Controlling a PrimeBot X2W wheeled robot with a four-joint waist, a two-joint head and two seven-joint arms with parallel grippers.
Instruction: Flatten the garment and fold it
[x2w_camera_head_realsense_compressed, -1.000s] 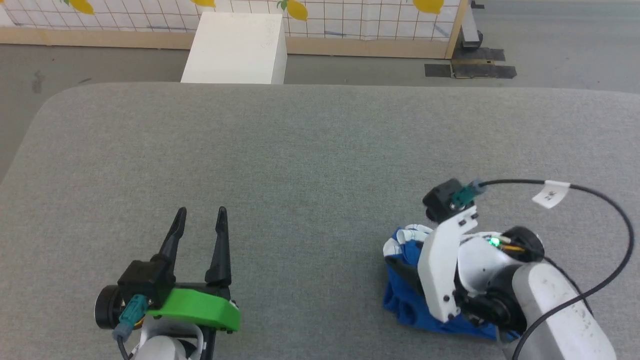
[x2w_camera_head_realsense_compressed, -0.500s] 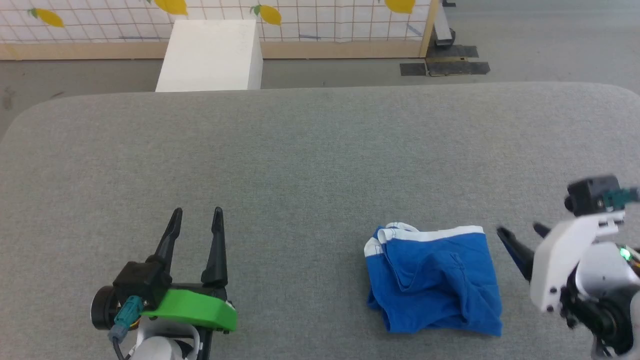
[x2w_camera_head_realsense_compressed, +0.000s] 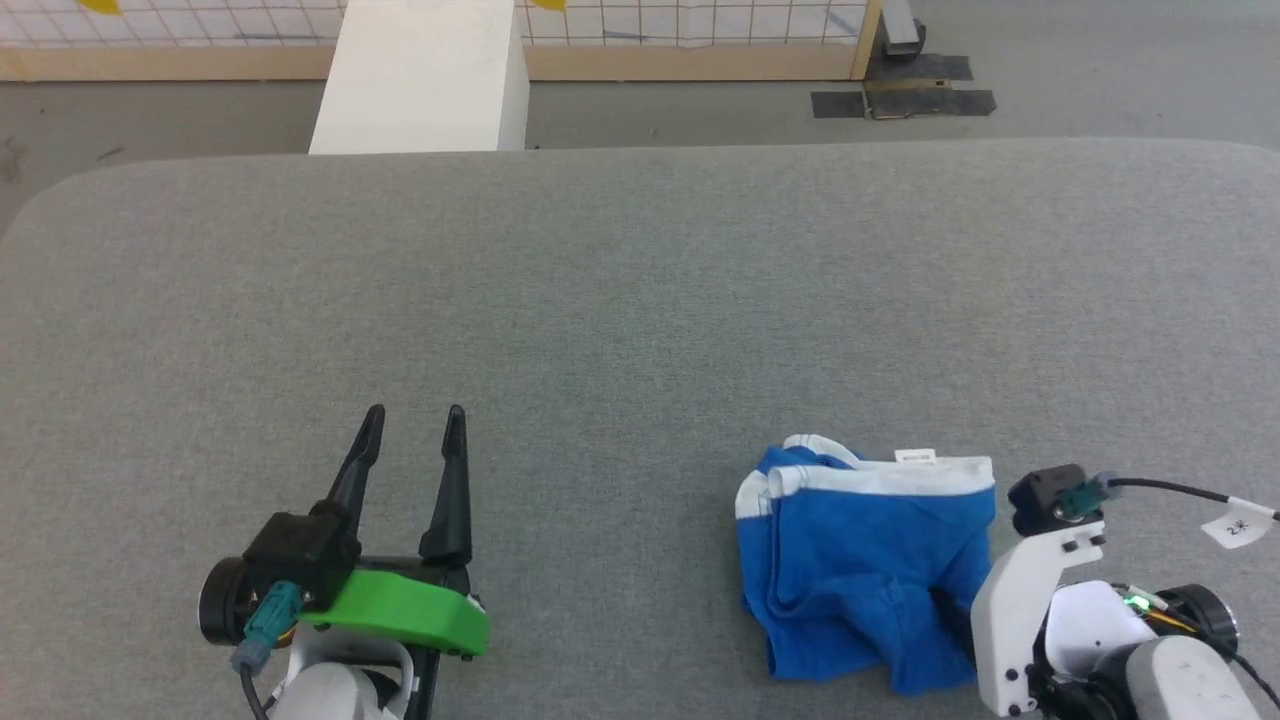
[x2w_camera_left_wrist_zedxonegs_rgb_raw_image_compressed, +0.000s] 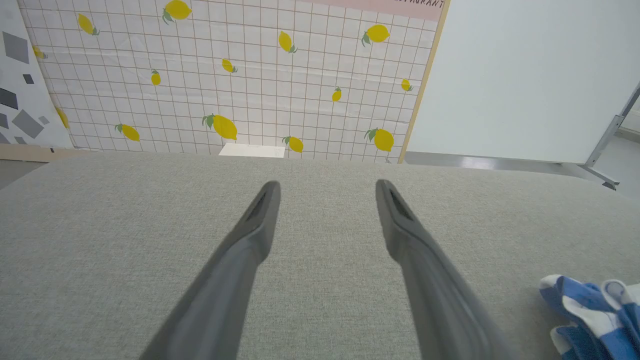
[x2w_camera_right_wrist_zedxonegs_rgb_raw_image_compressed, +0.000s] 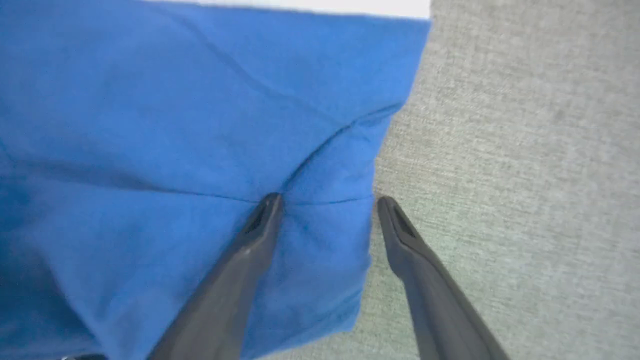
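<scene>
The bright blue shorts (x2w_camera_head_realsense_compressed: 860, 560) lie crumpled on the grey table (x2w_camera_head_realsense_compressed: 620, 300) at the near right, their white waistband (x2w_camera_head_realsense_compressed: 880, 475) on the far side. My right gripper (x2w_camera_right_wrist_zedxonegs_rgb_raw_image_compressed: 325, 200) is open, low over their right edge. One finger (x2w_camera_right_wrist_zedxonegs_rgb_raw_image_compressed: 250, 240) rests over blue cloth and the other finger (x2w_camera_right_wrist_zedxonegs_rgb_raw_image_compressed: 400, 240) is just off the hem, above the table. In the head view the right wrist (x2w_camera_head_realsense_compressed: 1030, 600) covers one of those fingers. My left gripper (x2w_camera_head_realsense_compressed: 415, 415) is open and holds nothing at the near left, well apart from the shorts (x2w_camera_left_wrist_zedxonegs_rgb_raw_image_compressed: 590, 315).
A white box (x2w_camera_head_realsense_compressed: 420, 75) stands on the floor beyond the table's far edge. Behind it is a lemon-print gridded wall (x2w_camera_left_wrist_zedxonegs_rgb_raw_image_compressed: 225, 75). Black tape (x2w_camera_head_realsense_compressed: 900, 100) marks the floor at the back right. A tagged cable (x2w_camera_head_realsense_compressed: 1240, 520) arcs from my right wrist.
My right arm swung out to the right of the shorts, then came back low over their right edge. The left gripper has stayed put. The head camera has shifted.
</scene>
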